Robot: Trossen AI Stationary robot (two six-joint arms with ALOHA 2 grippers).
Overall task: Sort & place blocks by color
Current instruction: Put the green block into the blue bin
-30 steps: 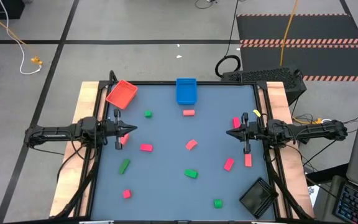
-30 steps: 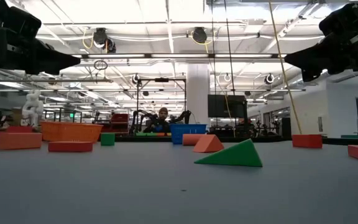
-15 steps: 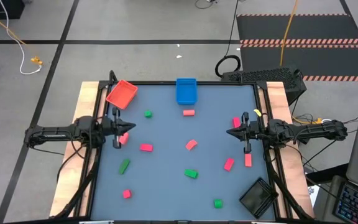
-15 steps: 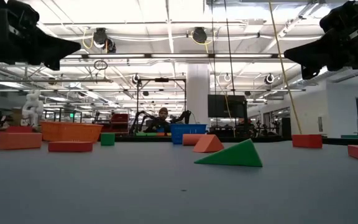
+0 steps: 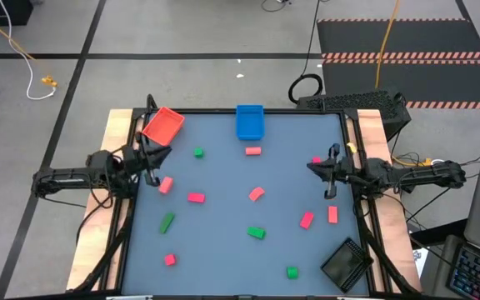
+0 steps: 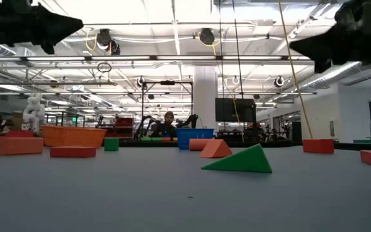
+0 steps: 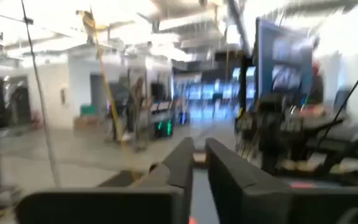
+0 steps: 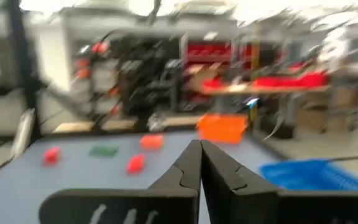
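About a dozen small blocks lie scattered flat on the grey-blue table: green ones (image 5: 198, 152) (image 5: 167, 222) (image 5: 257, 232) (image 5: 292, 272), and red and pink ones (image 5: 253, 151) (image 5: 166, 185) (image 5: 195, 197) (image 5: 257, 193) (image 5: 307, 219) (image 5: 170, 259). My left gripper (image 5: 164, 153) hangs slightly open above the table's left side, near the red tray (image 5: 163, 125). My right gripper (image 5: 310, 167) hangs shut above the right side, beside a pink block (image 5: 316, 160). The low view shows both high over the table, the left gripper (image 6: 79, 26) and the right gripper (image 6: 293, 47). Neither holds anything.
The red tray sits at the far left corner, a blue tray (image 5: 250, 122) at the middle of the far edge, and a black tray (image 5: 346, 263) at the near right corner. Wooden rails (image 5: 115, 133) run along both sides. A person (image 6: 168, 122) sits far behind the table.
Both arms have risen and tipped their grippers upward. The left gripper has drawn back toward the table's left and far edge, uncovering the pink block beneath it. The right gripper has moved slightly toward the far edge. No block has moved.
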